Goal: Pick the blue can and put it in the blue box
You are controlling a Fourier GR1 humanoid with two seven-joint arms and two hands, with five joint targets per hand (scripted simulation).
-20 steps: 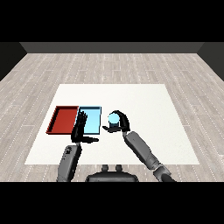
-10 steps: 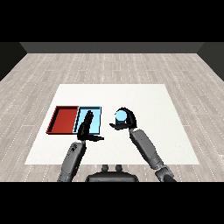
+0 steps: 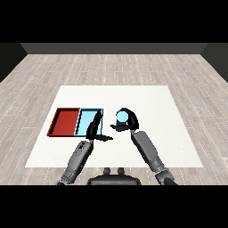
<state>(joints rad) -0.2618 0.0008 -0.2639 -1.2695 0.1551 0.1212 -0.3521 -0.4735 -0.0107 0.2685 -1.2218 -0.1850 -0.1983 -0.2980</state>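
Note:
The blue can [image 3: 121,117] shows its light blue top inside my right hand [image 3: 128,122], whose fingers and thumb curl round it. It sits just right of the light blue tray [image 3: 87,120], over the white table. My left hand [image 3: 94,129] is open with straight fingers, standing over the blue tray's near right edge and hiding part of it. Whether the can is lifted off the table I cannot tell.
The red tray [image 3: 65,121] lies directly left of the blue tray, sharing a wall. Both rest on the white table [image 3: 151,107], which is set on a grey plank floor.
My right hand with the can has shifted a little right, away from the blue tray. My left hand has moved right, to the tray's near right corner.

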